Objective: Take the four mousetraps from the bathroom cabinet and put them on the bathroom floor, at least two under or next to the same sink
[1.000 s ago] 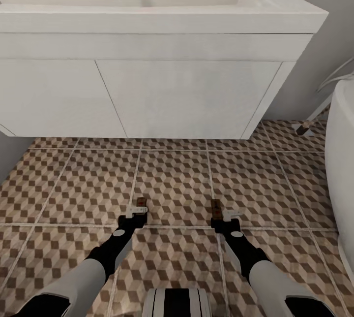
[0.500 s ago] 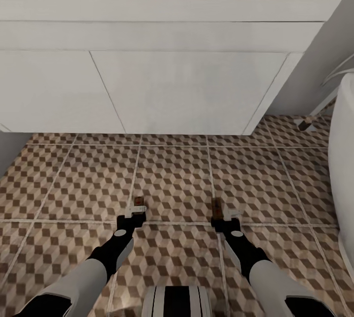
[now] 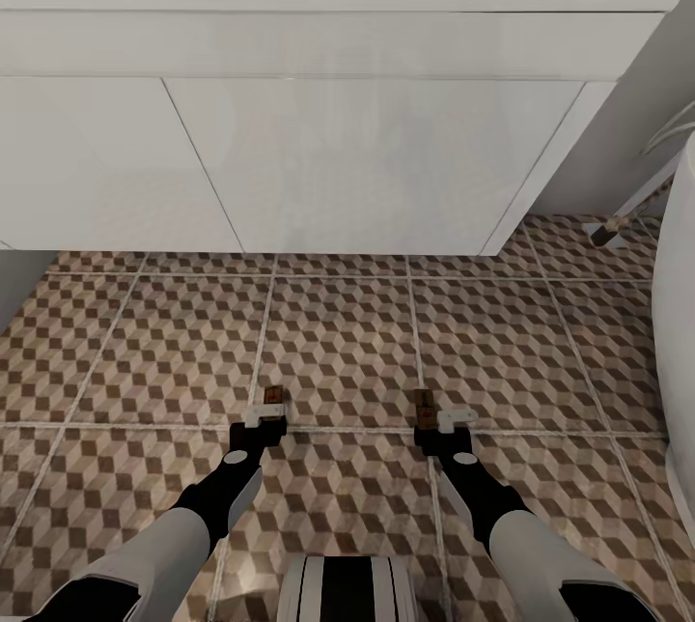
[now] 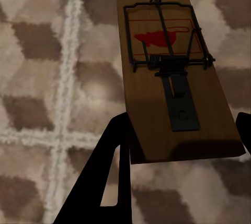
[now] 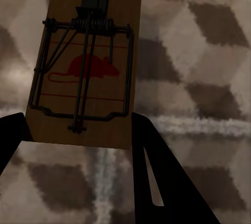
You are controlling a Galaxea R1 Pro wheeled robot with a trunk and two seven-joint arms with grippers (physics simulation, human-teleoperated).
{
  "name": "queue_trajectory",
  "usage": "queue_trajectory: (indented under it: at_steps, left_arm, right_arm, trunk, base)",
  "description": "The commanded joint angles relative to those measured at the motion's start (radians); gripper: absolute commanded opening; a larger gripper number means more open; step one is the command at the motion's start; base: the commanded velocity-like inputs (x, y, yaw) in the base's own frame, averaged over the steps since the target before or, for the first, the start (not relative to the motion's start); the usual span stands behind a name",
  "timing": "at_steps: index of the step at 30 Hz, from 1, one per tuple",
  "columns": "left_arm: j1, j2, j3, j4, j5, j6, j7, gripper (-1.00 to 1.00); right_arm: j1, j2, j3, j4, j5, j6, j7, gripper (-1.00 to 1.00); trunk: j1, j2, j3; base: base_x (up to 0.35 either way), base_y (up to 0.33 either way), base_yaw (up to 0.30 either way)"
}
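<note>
Since a second earlier the whole head view had shifted so the sink sat higher and closer in the picture, its tap gone past the upper edge; both arms kept their pose, so the camera had moved.

Nearest the camera, the left claw [image 3: 262, 420] reached low over the bathroom floor [image 3: 338, 352], clamped on a mousetrap [image 3: 273, 397] whose board stuck out ahead of the fingertips. From the left wrist, that mousetrap [image 4: 167, 72] lay between the dark fingers [image 4: 107, 172], its wire and red mark facing up, tilted over the tile and a grout line. Whether it touched the floor could not be told.

Level with it, the right claw [image 3: 436, 429] was clamped on a second mousetrap [image 3: 423, 402], also jutting forward. From the right wrist, this mousetrap [image 5: 86, 72] showed its red mouse mark and spring, one finger [image 5: 157, 172] beside its edge.

Beyond both claws stretched open tile, then the white sink [image 3: 328, 120] hanging off the wall. Far ahead and right of the right claw stood a white tub [image 3: 678, 313].
</note>
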Motion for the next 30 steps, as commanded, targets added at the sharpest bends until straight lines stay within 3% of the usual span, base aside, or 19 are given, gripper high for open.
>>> queue_trajectory:
  at_steps: [1,20,23,27,30]
  left_arm:
    - [-0.001,0.000,-0.009,0.001,0.007,-0.003,0.011,-1.00]
    - [0.000,0.000,-0.010,0.003,0.001,-0.039,0.027,-1.00]
    - [-0.001,0.002,-0.008,0.002,0.002,-0.084,0.053,-1.00]
    - [0.000,0.003,-0.013,0.013,0.004,-0.248,0.091,-1.00]
    - [0.000,0.001,-0.008,0.030,0.012,-0.304,0.106,-1.00]
  right_arm:
    - [0.000,0.001,-0.007,0.001,0.007,-0.004,0.002,-1.00]
    - [0.000,0.002,-0.007,0.001,0.006,-0.004,0.002,-1.00]
    - [0.000,0.002,-0.007,0.000,0.006,-0.004,0.002,-1.00]
    - [0.000,0.002,-0.007,0.000,0.006,-0.004,0.002,-1.00]
    - [0.000,0.002,-0.007,0.000,0.006,-0.004,0.002,-1.00]
  trunk:
    - [0.000,0.000,-0.001]
    - [0.000,0.000,-0.001]
    - [0.000,0.000,-0.001]
    - [0.000,0.000,-0.001]
    - [0.000,0.000,-0.001]
  base:
    - [0.000,0.000,0.000]
    - [0.000,0.000,0.000]
    - [0.000,0.000,0.000]
    - [0.000,0.000,0.000]
    - [0.000,0.000,0.000]
